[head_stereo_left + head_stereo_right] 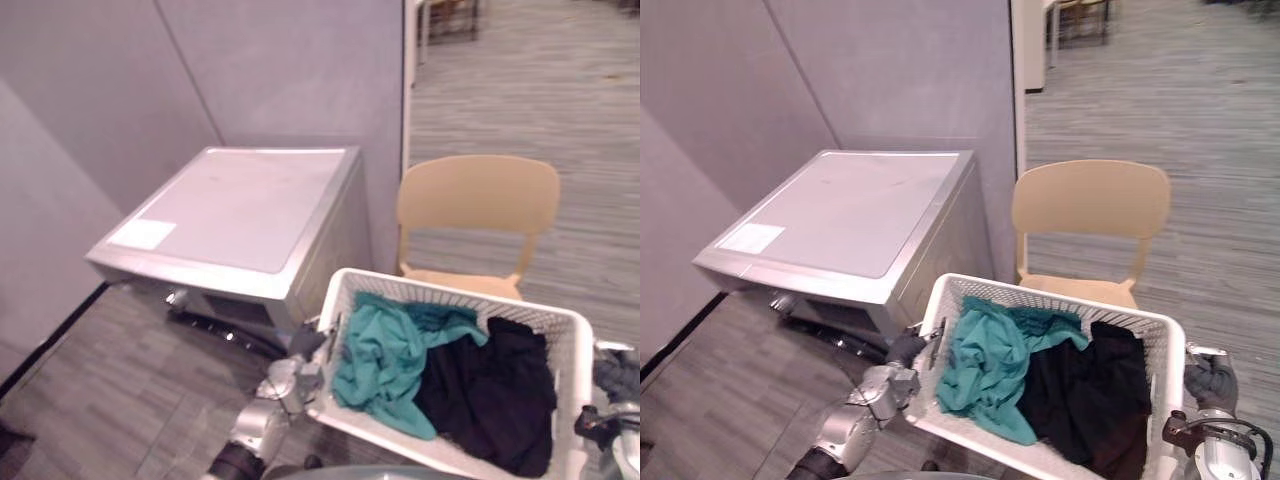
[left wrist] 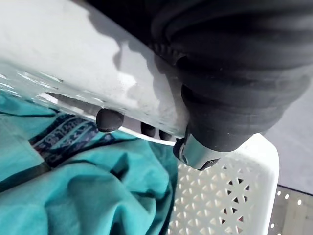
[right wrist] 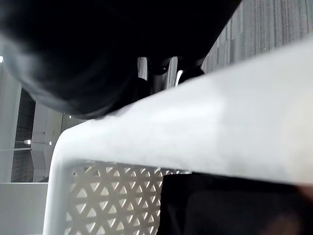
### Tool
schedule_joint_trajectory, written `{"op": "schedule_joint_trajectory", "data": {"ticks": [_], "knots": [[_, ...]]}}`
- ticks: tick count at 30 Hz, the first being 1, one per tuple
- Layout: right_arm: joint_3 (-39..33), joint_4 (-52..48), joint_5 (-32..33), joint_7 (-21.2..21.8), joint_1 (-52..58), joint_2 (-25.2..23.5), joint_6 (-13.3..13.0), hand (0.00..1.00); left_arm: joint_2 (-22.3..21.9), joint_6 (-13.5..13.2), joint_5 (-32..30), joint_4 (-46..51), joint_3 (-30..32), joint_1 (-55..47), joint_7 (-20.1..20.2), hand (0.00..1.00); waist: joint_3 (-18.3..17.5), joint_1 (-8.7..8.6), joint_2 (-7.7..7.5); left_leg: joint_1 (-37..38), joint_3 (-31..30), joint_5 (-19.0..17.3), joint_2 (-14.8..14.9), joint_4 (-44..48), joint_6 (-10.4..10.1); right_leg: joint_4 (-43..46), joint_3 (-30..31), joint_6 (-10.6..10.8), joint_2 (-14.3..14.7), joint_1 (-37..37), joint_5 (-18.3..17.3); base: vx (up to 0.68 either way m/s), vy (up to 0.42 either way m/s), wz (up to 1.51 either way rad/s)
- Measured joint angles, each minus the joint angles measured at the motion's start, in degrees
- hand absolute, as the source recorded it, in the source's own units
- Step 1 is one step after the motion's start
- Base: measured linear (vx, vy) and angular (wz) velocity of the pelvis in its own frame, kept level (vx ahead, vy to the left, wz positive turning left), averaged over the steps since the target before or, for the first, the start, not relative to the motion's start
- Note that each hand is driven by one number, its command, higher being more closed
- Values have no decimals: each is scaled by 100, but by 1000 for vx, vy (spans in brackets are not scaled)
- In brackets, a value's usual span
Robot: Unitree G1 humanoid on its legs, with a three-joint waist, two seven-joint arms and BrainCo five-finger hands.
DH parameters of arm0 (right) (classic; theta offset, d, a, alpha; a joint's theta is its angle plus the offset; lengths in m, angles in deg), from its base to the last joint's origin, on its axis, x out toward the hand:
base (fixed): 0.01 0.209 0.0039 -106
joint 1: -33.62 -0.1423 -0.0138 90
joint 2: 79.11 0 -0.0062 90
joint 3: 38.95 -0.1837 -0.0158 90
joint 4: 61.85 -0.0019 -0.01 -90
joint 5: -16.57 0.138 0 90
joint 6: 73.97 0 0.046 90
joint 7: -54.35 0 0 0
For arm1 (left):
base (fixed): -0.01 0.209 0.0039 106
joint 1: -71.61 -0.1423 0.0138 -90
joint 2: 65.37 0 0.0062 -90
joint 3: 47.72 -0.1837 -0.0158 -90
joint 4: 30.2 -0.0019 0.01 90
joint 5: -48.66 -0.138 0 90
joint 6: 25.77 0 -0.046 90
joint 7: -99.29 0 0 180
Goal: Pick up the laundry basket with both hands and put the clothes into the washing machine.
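Laundry basket (image 1: 1060, 302) is off the floor, near and right of the washing machine (image 1: 850, 210), carried between both hands. It holds a teal garment (image 1: 985, 375) on its left side and a black garment (image 1: 1090, 395) on its right.

Left hand (image 1: 895, 375) is closed on the basket's left rim; the left wrist view shows dark fingertips (image 2: 110, 120) hooked over the rim, just above the teal cloth. Right hand (image 1: 1210, 385) sits at the right rim; can't tell what its grip is.

Risks:
- The rim hold looks shallow, so a jolt or tilt could let the basket slip from one side.
- The teal garment is heaped high by the left rim and could spill out if that side dips.
- The basket's far-left corner is near the machine's near corner and could knock it on approach.
- The chair (image 1: 1090, 200) just beyond the basket narrows the room on the right.

Hard to see:
- The machine's front and door lie under its top edge, so open or closed is unclear.
- The basket's near edge is cut off.
- The right wrist view shows mostly rim and dark cover.
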Motion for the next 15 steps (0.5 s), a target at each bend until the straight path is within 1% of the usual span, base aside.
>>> {"op": "schedule_joint_trajectory", "data": {"ticks": [1, 2, 3, 5, 6, 7, 8, 9, 10, 11, 12, 14, 15], "knots": [[4, -3, 0, -37, -27, -39, -8, 100, 1, 9, 0, 0, 17, 1, 0, 100, 4, 12, -7, -127, 85, -345, 75, 642, -10, 2, -80, -116, 4, 0, 21, -212, -136, 18], [8, -7, 0, -45, -56, -56, -28, 100, 1, 7, 1, 0, 28, 8, 0, 100, 5, 25, -4, -213, 197, -835, 75, 1579, -43, -1, -144, -201, 10, -5, 69, -185, -96, 17], [14, -7, -2, -43, -21, -85, -30, 100, 14, 7, 0, 0, 27, 21, 3, 100, 8, -14, 0, -123, 198, -1272, 36, 2338, -208, -29, -230, -279, 42, -22, 142, -187, -73, 17], [12, -8, -2, -38, 33, -143, -30, 100, 31, 8, -5, 0, 13, 40, 11, 100, 8, -76, 0, 42, 198, -1496, 26, 2646, -250, -70, -330, -312, 80, -69, 218, -134, 13, 22], [4, -54, -1, -38, 133, -243, -27, 100, 56, 7, -10, 0, 0, 64, 33, 100, 13, -90, 18, 298, 214, -1613, 66, 2561, -182, -89, -364, -340, 183, -179, 298, -125, 40, 23], [4, -107, -1, -38, 170, -294, -27, 100, 73, 8, -10, -1, 0, 78, 38, 100, 18, -102, 27, 419, 210, -1727, 77, 2300, -150, -97, -378, -329, 223, -255, 328, -158, 67, 34], [-1, -175, -1, -39, 220, -376, -27, 100, 109, 12, -12, -35, -12, 121, 63, 100, 19, -157, 51, 558, 198, -1875, 41, 1595, -29, -151, -478, -319, 265, -414, 454, -147, 78, 49], [1, -176, 1, -38, 219, -425, -29, 100, 186, 19, -12, -54, -36, 173, 100, 100, 10, -233, 69, 697, 108, -1878, -20, 765, 3, -348, -540, -272, 320, -575, 620, -202, 93, 48], [1, -175, 2, -38, 207, -428, -33, 100, 205, 20, -11, -54, -41, 195, 112, 100, 11, -231, 91, 782, 101, -1877, -24, 453, 5, -391, -537, -255, 357, -660, 676, -175, 80, 30], [4, -162, 8, -38, 204, -445, -37, 100, 218, 20, -11, -61, -41, 215, 112, 100, 23, -228, 98, 823, 109, -1880, -26, 205, 12, -398, -529, -235, 389, -744, 733, -175, 77, -2], [21, -133, 69, -39, 126, -560, -36, 100, 242, 20, -10, -104, -21, 236, 112, 100, 53, -204, 56, 874, 181, -1786, -73, -35, 94, -406, -449, -202, 408, -831, 834, -148, 51, -12], [91, -136, 188, -33, 102, -626, -52, 100, 304, 23, -9, -126, 23, 235, 114, 100, 105, -174, -25, 882, 225, -1760, -103, -51, 127, -463, -331, -137, 403, -832, 946, -183, 58, -22], [155, -135, 211, -37, 60, -636, -68, 100, 301, 22, -8, -124, 43, 241, 115, 100, 127, -193, -42, 879, 283, -1771, -112, 24, 168, -431, -301, -90, 367, -845, 974, -211, 71, -22]]}}
